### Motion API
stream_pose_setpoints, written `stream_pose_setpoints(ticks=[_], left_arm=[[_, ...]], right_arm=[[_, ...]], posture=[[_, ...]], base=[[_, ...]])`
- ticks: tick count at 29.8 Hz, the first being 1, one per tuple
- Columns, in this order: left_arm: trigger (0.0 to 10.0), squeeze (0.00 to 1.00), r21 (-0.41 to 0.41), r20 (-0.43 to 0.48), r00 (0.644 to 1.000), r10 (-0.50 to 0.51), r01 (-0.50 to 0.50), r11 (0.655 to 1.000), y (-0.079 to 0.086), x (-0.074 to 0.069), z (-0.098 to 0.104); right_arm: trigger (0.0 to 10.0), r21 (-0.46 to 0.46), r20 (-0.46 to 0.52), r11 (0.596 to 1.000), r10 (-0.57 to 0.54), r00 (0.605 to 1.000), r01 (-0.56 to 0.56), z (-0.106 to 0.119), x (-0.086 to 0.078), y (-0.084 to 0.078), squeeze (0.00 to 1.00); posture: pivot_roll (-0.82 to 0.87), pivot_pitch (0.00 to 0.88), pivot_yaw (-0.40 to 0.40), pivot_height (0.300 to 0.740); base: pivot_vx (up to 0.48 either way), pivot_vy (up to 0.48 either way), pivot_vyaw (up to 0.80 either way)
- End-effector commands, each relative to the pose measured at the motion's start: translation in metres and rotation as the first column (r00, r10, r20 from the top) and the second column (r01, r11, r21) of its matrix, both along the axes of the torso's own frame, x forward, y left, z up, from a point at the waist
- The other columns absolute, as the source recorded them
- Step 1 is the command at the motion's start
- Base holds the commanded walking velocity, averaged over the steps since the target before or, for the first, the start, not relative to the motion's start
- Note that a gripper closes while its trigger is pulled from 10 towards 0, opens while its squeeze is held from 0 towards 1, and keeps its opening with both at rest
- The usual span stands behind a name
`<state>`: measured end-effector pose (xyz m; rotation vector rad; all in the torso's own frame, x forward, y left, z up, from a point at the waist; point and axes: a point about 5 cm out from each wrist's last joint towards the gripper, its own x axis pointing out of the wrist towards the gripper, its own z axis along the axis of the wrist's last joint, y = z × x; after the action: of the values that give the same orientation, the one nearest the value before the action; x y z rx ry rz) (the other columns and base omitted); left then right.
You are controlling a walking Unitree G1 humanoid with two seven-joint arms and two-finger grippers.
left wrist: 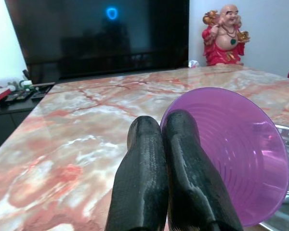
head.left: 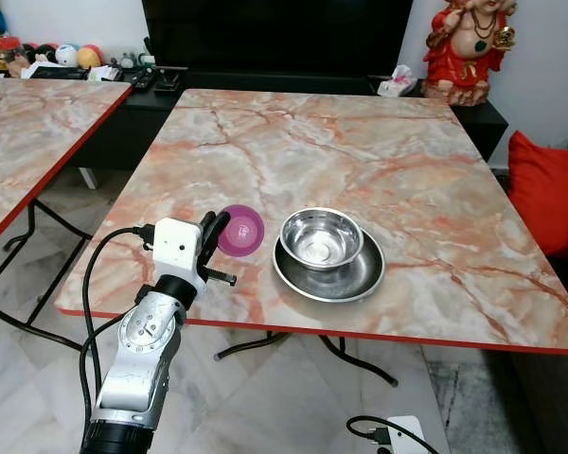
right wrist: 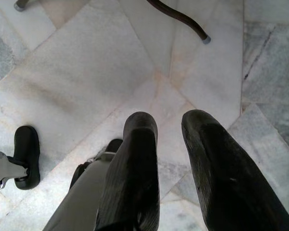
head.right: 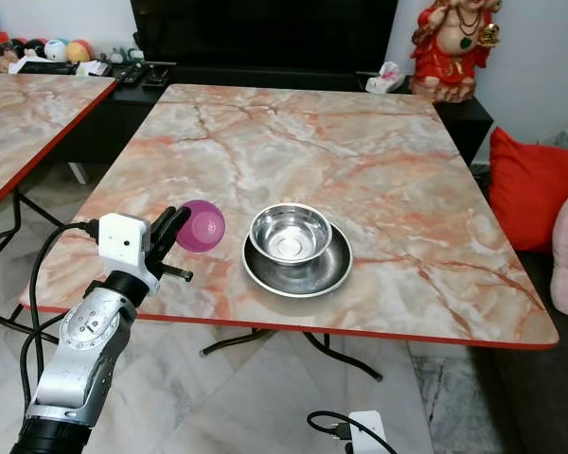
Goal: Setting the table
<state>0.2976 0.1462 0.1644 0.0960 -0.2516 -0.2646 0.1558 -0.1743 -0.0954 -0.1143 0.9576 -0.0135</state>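
My left gripper [head.left: 218, 223] is shut on the rim of a purple plastic cup [head.left: 241, 230], which it holds tilted on its side well above the marble table [head.left: 360, 142], near the front left edge. In the left wrist view the two fingers [left wrist: 144, 163] pinch the cup [left wrist: 231, 154] wall. Just right of the cup, a steel bowl [head.left: 321, 237] sits in a steel plate [head.left: 364, 275]. My right gripper [right wrist: 168, 120] hangs open over the tiled floor, nothing between its fingers.
A second marble table [head.left: 28, 142] stands to the left, with a gap of floor between. Behind are a black TV unit [head.left: 265, 38] and a red statue [head.left: 464, 47]. A red cushion [head.left: 549, 189] lies at the right.
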Motion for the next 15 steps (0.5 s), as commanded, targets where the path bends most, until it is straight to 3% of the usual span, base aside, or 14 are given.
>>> stream_pose_setpoints(ticks=[1, 15], left_arm=[[10.0, 0.00, 0.006, 0.008, 1.000, 0.000, 0.000, 1.000, -0.0003, 0.0001, 0.0030], [10.0, 0.00, 0.012, -0.004, 1.000, -0.031, 0.031, 0.999, -0.0055, 0.0039, 0.0007]], right_arm=[[10.0, 0.000, 0.001, 1.000, -0.006, 1.000, 0.006, -0.0002, -0.0011, -0.0017, 0.00], [10.0, -0.007, -0.002, 1.000, -0.004, 1.000, 0.004, -0.0001, -0.0006, -0.0016, 0.00]], posture=[[0.12, 0.014, -0.033, 0.740], [0.07, 0.000, -0.017, 0.740]], base=[[0.000, 0.000, 0.00], [0.000, 0.000, 0.00]])
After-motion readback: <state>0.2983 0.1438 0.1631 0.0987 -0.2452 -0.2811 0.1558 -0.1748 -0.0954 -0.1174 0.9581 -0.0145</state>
